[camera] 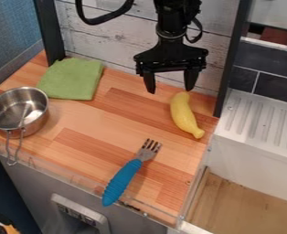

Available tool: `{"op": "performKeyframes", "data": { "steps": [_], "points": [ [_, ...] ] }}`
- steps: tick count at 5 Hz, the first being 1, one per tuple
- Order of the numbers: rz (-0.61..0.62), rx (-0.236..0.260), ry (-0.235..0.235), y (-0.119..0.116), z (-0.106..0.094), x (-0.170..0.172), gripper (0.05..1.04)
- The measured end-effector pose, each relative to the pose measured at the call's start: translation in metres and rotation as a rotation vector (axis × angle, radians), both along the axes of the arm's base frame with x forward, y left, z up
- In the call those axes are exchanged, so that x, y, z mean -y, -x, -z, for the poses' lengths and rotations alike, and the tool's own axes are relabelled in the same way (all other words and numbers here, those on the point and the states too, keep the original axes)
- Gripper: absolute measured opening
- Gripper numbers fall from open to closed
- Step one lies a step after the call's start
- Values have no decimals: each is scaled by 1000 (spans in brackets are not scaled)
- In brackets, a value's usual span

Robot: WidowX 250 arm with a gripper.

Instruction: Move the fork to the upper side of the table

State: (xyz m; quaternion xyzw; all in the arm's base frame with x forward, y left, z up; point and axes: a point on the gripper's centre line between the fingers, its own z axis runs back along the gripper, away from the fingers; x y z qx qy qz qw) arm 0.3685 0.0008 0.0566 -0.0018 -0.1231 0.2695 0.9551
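Fork (123,180) at near edge of table (82,121), tines pointing far. Gripper (170,90) above far side, fingers spread wide, holding nothing. Pot (37,124) at left, upright; contents unclear.

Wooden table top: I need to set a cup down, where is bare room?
Widest: the middle, between pot, green cloth, banana and fork. Smaller: right of the fork, below the banana. Crowded: the left side, with pot and cloth close together.

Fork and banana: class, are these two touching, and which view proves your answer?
Apart. The camera view shows bare tabletop between the fork and the banana.
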Motion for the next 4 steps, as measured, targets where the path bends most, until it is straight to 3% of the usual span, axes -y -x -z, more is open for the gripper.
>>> {"op": "performKeyframes", "data": {
  "steps": [1,2,3,4],
  "points": [
    [-8,-30,2,4,11,0,1001],
    [-28,-21,3,25,9,-2,1001],
    [-5,16,34,51,-2,2,1001],
    [22,33,28,78,-6,0,1001]
  ]
}}
